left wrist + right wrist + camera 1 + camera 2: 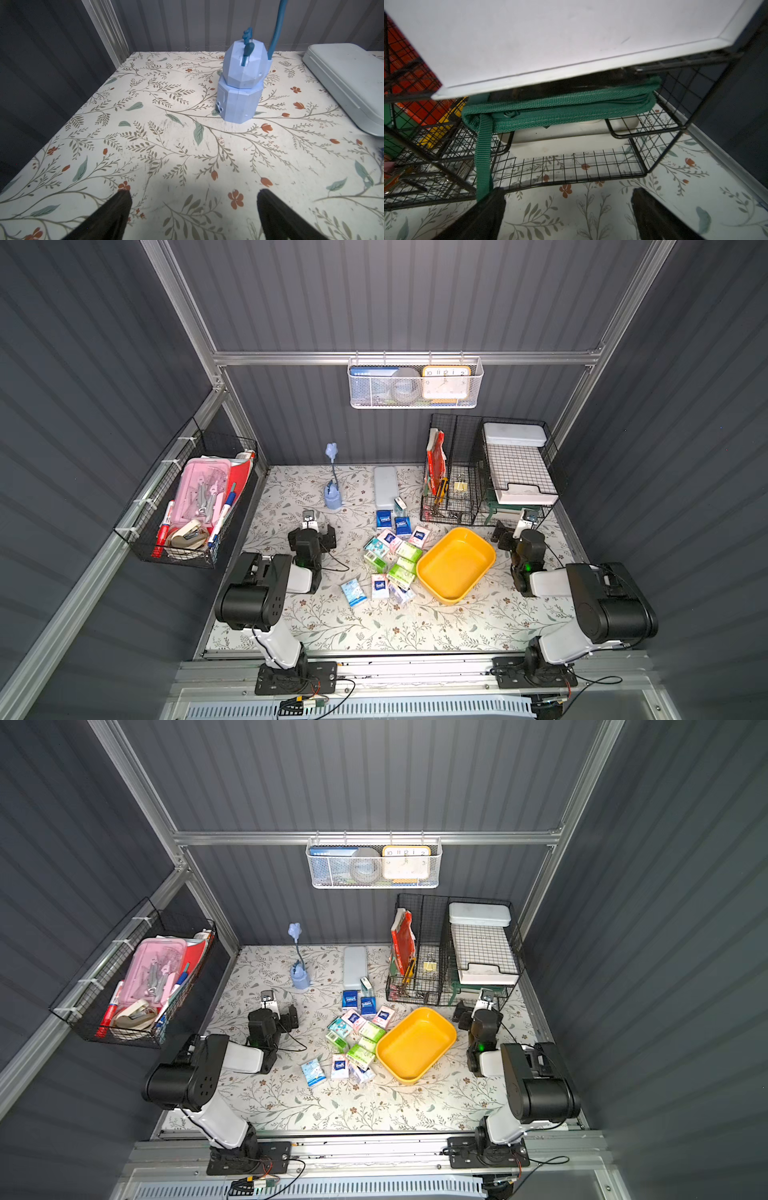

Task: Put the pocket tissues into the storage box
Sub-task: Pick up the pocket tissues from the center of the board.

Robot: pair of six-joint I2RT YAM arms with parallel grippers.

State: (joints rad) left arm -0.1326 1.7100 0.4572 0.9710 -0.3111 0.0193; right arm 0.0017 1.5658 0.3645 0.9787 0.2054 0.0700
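Arm bases [295, 678] at the tabletop's near edge. Left tool [193, 195] and right tool [568, 191] spread wide, empty, pointed toward the far edge. Pocket tissues [408, 551] heaped mid-tabletop, strung near-to-far, touching the empty storage box [455, 568]. Box between heap and right arm; left arm likely the clearer approach.

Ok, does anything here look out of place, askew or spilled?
The pocket tissues lie jumbled beside the storage box, which sits askew and empty. A green strap dangles out of the black wire rack, down by the right hand.
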